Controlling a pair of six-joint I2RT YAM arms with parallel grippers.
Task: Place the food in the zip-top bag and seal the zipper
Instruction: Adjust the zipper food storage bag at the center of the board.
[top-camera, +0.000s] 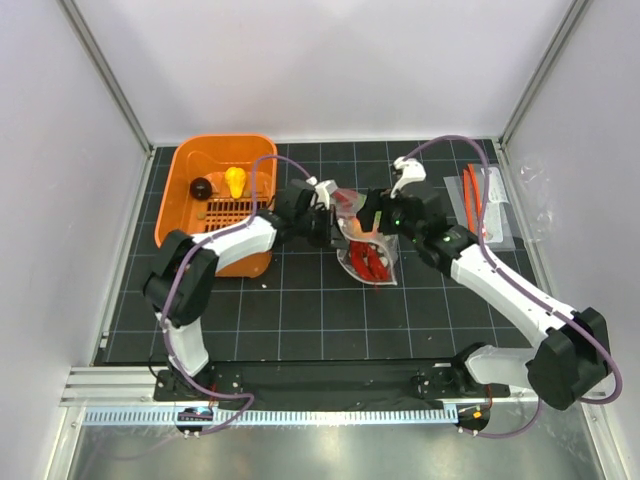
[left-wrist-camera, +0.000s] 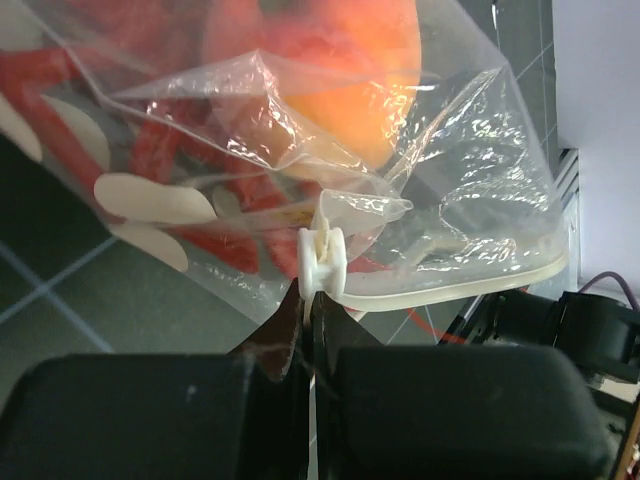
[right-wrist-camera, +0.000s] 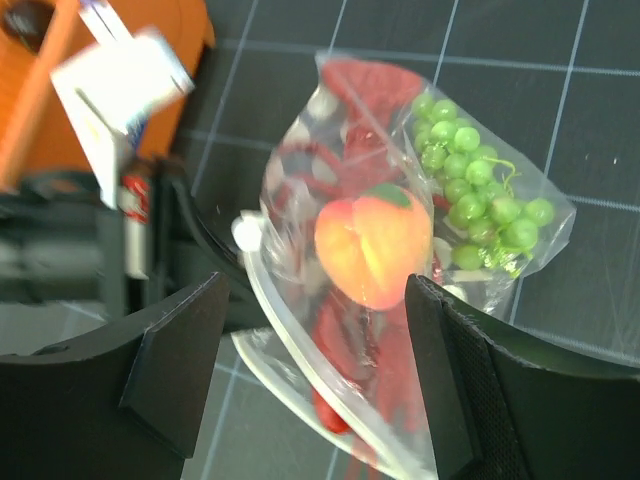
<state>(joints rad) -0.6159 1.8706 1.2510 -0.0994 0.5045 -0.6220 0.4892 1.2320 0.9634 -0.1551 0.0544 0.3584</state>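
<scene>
Left fingers (left-wrist-camera: 150, 420) together, right fingers (right-wrist-camera: 180, 360) apart.

Orange basket (top-camera: 172, 200) blocks left; packets (top-camera: 492, 205) right; zip-top bag (top-camera: 368, 255) centre; near mat (top-camera: 300, 320) seems open.

Overhead view evenly bright, shadows faint and soft; left wrist view very close, foreground out of focus, glare on creases of the zip-top bag (left-wrist-camera: 240, 110); right wrist view blurred upper left; fingers (right-wrist-camera: 180, 370) underexposed.

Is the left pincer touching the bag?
Touching. The left wrist view shows the shut left pincer pinching the bag at its mouth edge, just below the white slider.
</scene>
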